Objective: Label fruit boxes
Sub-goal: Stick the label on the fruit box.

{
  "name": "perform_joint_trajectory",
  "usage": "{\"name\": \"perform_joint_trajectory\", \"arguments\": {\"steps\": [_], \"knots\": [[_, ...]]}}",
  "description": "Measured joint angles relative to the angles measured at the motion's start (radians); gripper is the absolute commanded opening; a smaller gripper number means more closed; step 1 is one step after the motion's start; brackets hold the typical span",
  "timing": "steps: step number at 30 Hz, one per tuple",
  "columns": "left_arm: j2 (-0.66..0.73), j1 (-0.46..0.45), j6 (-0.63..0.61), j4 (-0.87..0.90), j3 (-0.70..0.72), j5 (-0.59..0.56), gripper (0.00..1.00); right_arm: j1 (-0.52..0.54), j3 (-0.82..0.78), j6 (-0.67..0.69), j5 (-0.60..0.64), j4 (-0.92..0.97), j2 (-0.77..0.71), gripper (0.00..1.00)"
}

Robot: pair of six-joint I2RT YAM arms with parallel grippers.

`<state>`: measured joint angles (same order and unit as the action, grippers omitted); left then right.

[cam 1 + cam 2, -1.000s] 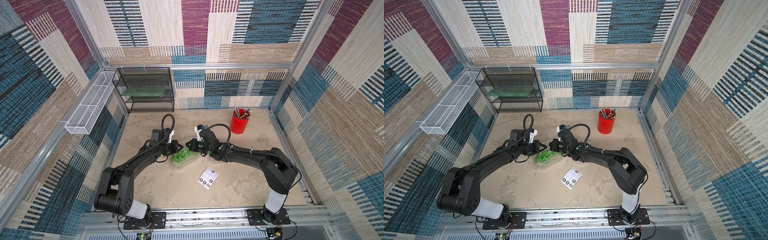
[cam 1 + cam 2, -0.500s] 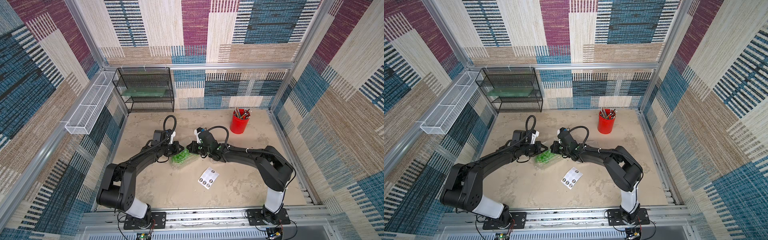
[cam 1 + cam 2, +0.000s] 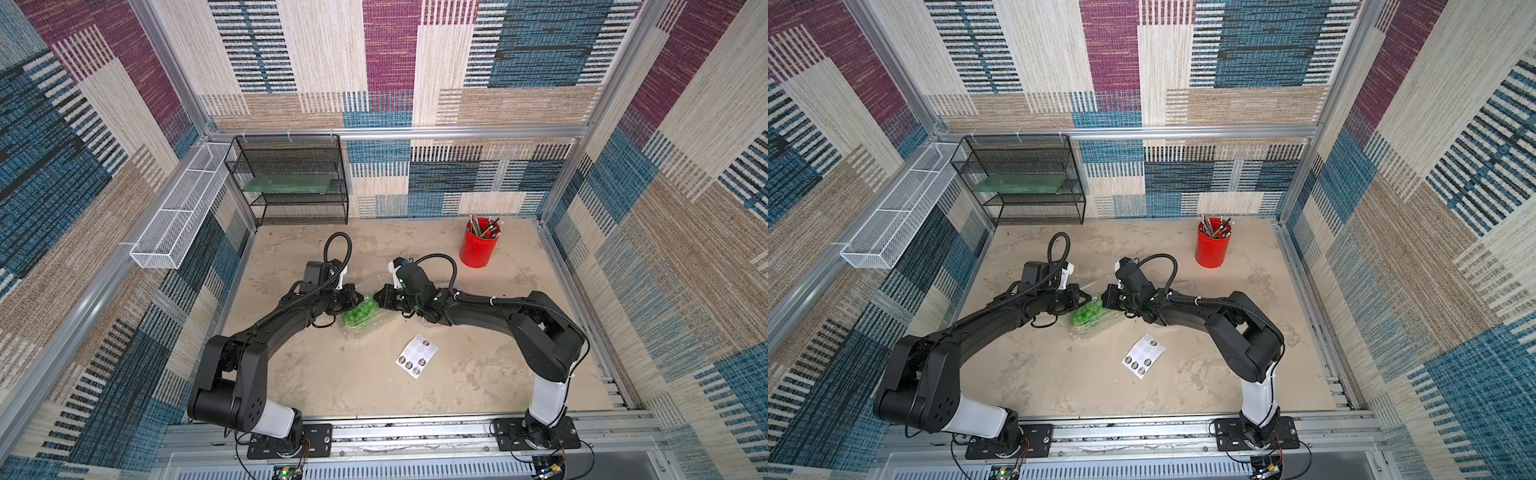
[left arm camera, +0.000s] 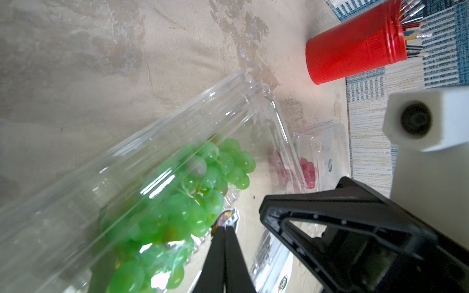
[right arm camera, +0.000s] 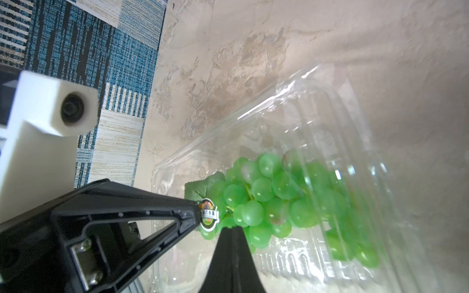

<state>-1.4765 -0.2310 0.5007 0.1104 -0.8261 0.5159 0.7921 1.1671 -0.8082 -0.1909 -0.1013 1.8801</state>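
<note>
Stock on the desk, as we count it.

Green-grape box: clear clamshell, lying mid-desk right where the two arms meet. Its bunch shows bright green in both top views.

Red-grape box: clear clamshell, on the desk just beside a corner of the green-grape box, on the pencil-cup side. We find it only in the left wrist view; in the top views the right arm covers that spot.

Left hand: fingers together, tips pinching a round sticker that stands just above the green-grape box.

Right hand: fingers together, with nothing between them that we can see. Its tips are just beside the sticker and face the left hand.

Sticker sheet: white, flat on the desk, near the green-grape box but apart from it, on the side towards the arm bases.

Pencil cup: red, upright, towards the back of the desk on the right arm's side.
</note>
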Motion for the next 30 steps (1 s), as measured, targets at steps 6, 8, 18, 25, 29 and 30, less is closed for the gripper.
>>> {"name": "perform_joint_trajectory", "arguments": {"steps": [6, 8, 18, 25, 29, 30], "knots": [[0.045, 0.002, -0.006, 0.039, -0.003, -0.021, 0.08, 0.000, -0.005, 0.000, 0.000, -0.006, -0.006, 0.00], [0.050, 0.002, -0.006, 0.040, -0.015, -0.019, 0.08, 0.000, -0.005, 0.000, 0.000, -0.006, -0.008, 0.00], [0.004, -0.010, -0.006, 0.035, -0.058, 0.015, 0.08, 0.005, -0.005, 0.000, 0.000, -0.006, -0.008, 0.00], [-0.048, -0.019, -0.006, 0.024, -0.058, 0.023, 0.08, 0.005, -0.005, 0.000, 0.000, -0.006, -0.005, 0.00], [-0.069, -0.020, -0.005, 0.004, -0.055, 0.038, 0.08, 0.005, -0.005, 0.000, 0.000, -0.005, -0.005, 0.00], [-0.070, -0.019, -0.005, 0.002, -0.055, 0.038, 0.08, 0.005, -0.005, 0.000, 0.000, -0.005, -0.005, 0.00]]}}
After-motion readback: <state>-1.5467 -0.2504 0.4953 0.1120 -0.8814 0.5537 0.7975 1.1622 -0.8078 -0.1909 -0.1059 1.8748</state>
